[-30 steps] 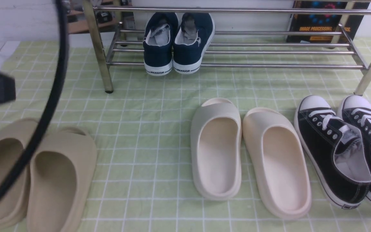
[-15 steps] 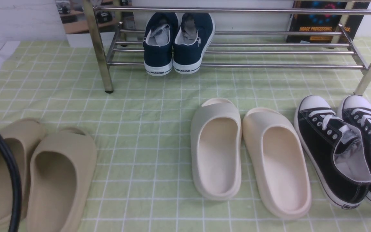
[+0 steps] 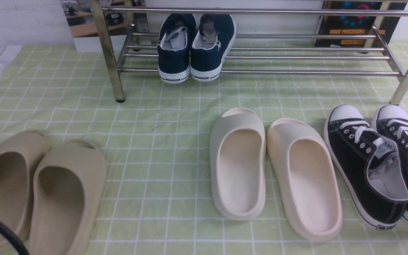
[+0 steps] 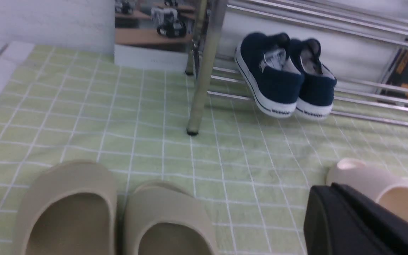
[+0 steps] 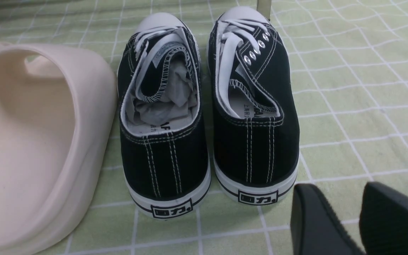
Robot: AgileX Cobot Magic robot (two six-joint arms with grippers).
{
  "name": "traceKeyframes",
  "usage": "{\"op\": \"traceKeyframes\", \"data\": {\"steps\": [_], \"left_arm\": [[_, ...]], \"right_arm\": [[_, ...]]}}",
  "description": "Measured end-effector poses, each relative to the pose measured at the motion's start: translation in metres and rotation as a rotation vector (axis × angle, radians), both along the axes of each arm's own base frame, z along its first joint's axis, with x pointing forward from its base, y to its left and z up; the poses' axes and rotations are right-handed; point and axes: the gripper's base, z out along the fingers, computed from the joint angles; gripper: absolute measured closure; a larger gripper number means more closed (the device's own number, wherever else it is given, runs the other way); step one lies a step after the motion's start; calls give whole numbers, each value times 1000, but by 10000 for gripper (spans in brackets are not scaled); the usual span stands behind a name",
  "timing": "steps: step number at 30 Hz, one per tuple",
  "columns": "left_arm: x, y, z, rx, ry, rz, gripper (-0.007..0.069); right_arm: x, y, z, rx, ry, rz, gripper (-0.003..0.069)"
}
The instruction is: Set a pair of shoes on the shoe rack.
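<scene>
Up at the back of a green checked cloth [image 3: 161, 141] stands the rack [image 3: 260, 72], a low frame of shiny metal tubes with slanted legs. The navy shoes [image 3: 195, 46] sit side by side on its lower bars, toward the robot's left end, touching each other. Their heels face forward and hang slightly over the front bar, showing white soles printed "WARRIOR". The left wrist view shows the same pair [image 4: 285, 76] resting on the bars just beside the rack's front leg.

On the cloth in front of the rack lie three other pairs. Tan slides [image 3: 44, 191] lie at the left. Cream slides [image 3: 275, 170] lie in the middle. Black lace-up sneakers [image 3: 377, 163] with white toe caps lie at the right, their toes near the rack's right leg, and just beside the cream pair.

The left gripper [image 4: 352, 223] shows only as a dark block at the corner of its wrist view, above the cloth near a cream slide; its fingers are pressed together and hold nothing. The right gripper [image 5: 356, 219] hangs just behind the heels of the black sneakers [image 5: 207, 113]. Its two dark fingers [image 5: 313, 223] stand parted with bare cloth between them, released and empty.

A dark poster [image 3: 352, 24] leans behind the rack.
</scene>
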Motion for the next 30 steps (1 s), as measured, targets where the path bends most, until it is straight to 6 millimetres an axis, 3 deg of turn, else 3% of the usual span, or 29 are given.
{"op": "traceKeyframes", "data": {"steps": [6, 14, 21, 30], "left_arm": [[-11, 7, -62, 3, -67, 98, 638], [-13, 9, -106, 26, 92, 126, 638], [-16, 9, -118, 37, 204, 121, 638], [-16, 8, -119, 58, 209, 113, 638]], "right_arm": [[0, 0, 0, 0, 0, 0, 419], [0, 0, 0, 0, 0, 0, 419], [0, 0, 0, 0, 0, 0, 419], [0, 0, 0, 0, 0, 0, 419]]}}
